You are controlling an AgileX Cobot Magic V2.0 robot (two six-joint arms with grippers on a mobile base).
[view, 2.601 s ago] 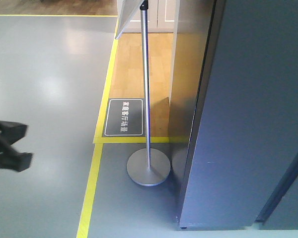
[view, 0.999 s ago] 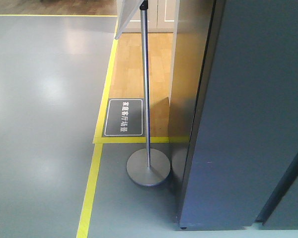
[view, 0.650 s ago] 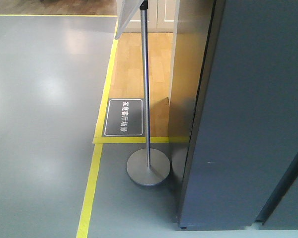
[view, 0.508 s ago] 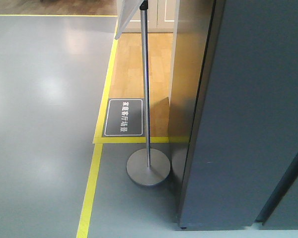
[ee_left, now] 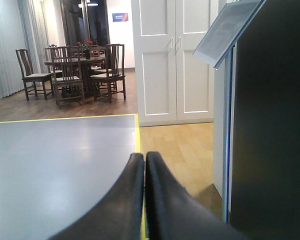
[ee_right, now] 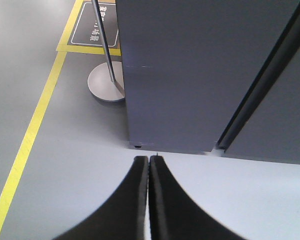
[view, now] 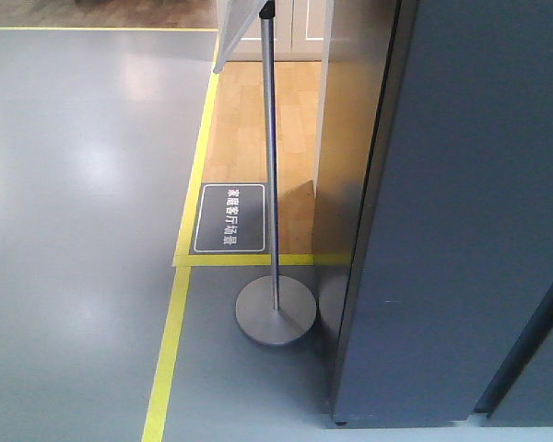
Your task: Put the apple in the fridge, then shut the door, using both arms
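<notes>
The fridge (view: 346,166) stands at the right of the front view, its glossy side reflecting the wood floor. The door's plain dark grey outer face (view: 461,212) is turned toward me and no white interior shows. A thin dark seam (ee_right: 257,97) runs down beside it. The apple is out of view. My left gripper (ee_left: 145,156) is shut and empty, held above the floor with the fridge's dark side (ee_left: 270,130) to its right. My right gripper (ee_right: 149,159) is also shut and empty, pointing at the foot of the fridge (ee_right: 190,65). Neither arm shows in the front view.
A sign stand with a round metal base (view: 276,313) and a tall pole stands just left of the fridge, its tilted board (ee_left: 227,32) overhead. Yellow floor tape (view: 170,341) and a black floor label (view: 230,218) lie nearby. White cabinet doors (ee_left: 175,60) and a dining set (ee_left: 75,70) stand farther back.
A black gripper that showed at the left edge of the front view 2.6 s ago has left that view. The fridge and sign stand have not moved.
</notes>
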